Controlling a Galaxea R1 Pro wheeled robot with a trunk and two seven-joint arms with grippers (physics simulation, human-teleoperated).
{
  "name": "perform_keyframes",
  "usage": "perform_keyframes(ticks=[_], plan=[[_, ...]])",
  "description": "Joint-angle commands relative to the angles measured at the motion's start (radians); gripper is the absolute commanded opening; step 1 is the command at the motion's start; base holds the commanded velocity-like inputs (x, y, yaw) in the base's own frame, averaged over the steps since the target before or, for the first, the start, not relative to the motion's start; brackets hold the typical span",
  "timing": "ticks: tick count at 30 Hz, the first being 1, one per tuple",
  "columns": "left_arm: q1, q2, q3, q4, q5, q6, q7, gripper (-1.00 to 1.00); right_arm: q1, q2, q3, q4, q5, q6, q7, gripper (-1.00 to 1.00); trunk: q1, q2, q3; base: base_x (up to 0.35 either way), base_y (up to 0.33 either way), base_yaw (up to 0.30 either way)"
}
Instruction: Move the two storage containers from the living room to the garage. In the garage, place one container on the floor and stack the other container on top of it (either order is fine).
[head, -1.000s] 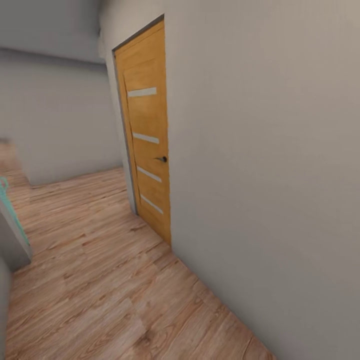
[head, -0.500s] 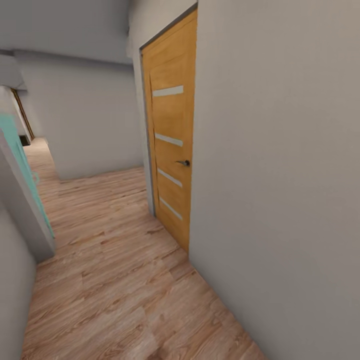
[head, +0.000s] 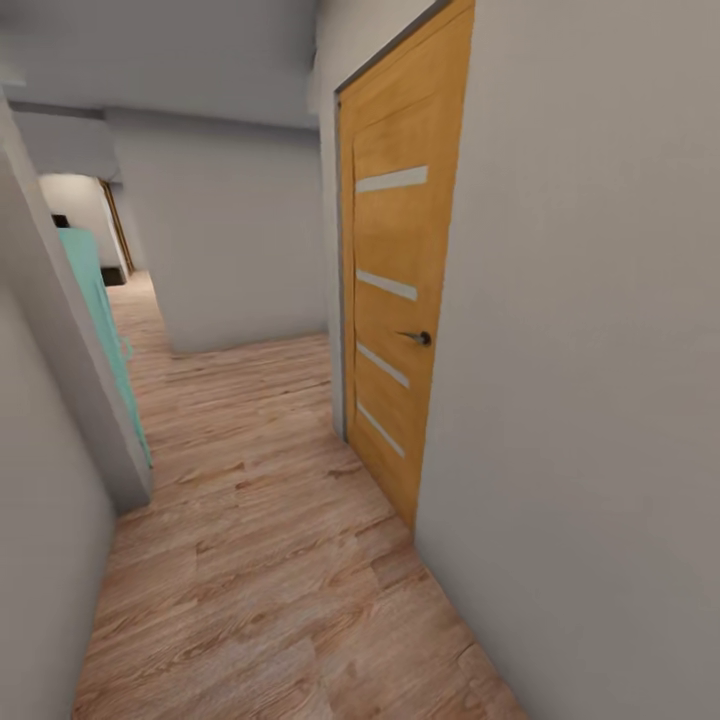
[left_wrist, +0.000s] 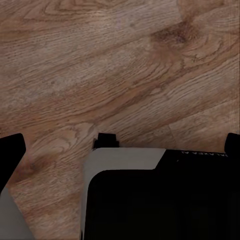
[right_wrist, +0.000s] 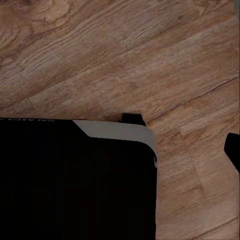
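Note:
The two storage containers are out of view. I stand in a narrow hallway on light wood plank flooring (head: 260, 560). A light wooden door (head: 400, 300) with four frosted glass strips is shut in the wall on my right. My left gripper (left_wrist: 123, 146) hangs over the planks, open, with its dark fingertips (left_wrist: 11, 152) at both edges of the left wrist view and nothing between them. My right gripper (right_wrist: 125, 150) also hangs over the planks. One of its dark fingertips (right_wrist: 233, 150) sits far out at the frame's edge, and nothing is held.
A plain wall (head: 600, 400) runs close along my right. A grey wall corner (head: 70, 380) with a teal panel (head: 105, 320) behind it juts in on the left. The hallway continues ahead to a white wall (head: 230, 240) and a far opening (head: 95, 230). My dark base (left_wrist: 160, 200) shows below both grippers.
The whole view has swung to the left, so the door now sits further right in the picture. More of the hallway and the left wall corner shows. The camera moved, not the things.

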Motion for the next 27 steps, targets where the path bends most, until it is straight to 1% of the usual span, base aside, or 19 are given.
perform_keyframes(ticks=[1, 27], plan=[[-0.001, 0.000, 0.000, 0.000, 0.010, 0.001, -0.005, 1.00, 0.000, 0.000, 0.008, 0.000, -0.008, -0.002, -0.004, 1.00, 0.001, -0.001, -0.001, 0.322, 0.000, 0.270], [0.000, 0.001, 0.000, 0.000, 0.011, 0.001, -0.005, 1.00, 0.000, 0.000, 0.008, 0.000, -0.008, -0.003, -0.004, 1.00, 0.001, -0.001, -0.001, 0.321, 0.000, 0.270]])
